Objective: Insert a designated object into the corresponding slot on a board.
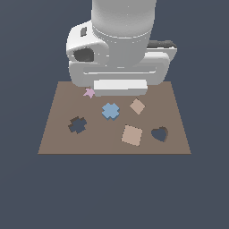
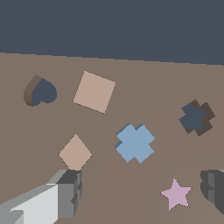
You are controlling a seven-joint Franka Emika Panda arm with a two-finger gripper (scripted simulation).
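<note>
The light-blue cross block (image 1: 110, 111) lies flat on the brown board (image 1: 58, 143), near its middle; it also shows in the wrist view (image 2: 135, 143). The dark cross-shaped slot (image 1: 77, 125) is cut into the board toward the exterior view's left, and shows in the wrist view (image 2: 196, 117). My gripper (image 2: 142, 192) hangs above the board, open and empty, its two fingers (image 2: 70, 190) spread wide to either side of the block, which lies a little beyond them. In the exterior view the arm's body hides the fingers.
A pink star (image 1: 89, 93) (image 2: 176, 194) lies by the board's far edge. Two tan square tiles (image 1: 132, 135) (image 1: 137, 106) lie toward the exterior view's right. A dark heart-shaped hole (image 1: 159, 133) (image 2: 40, 92) is cut near the right edge.
</note>
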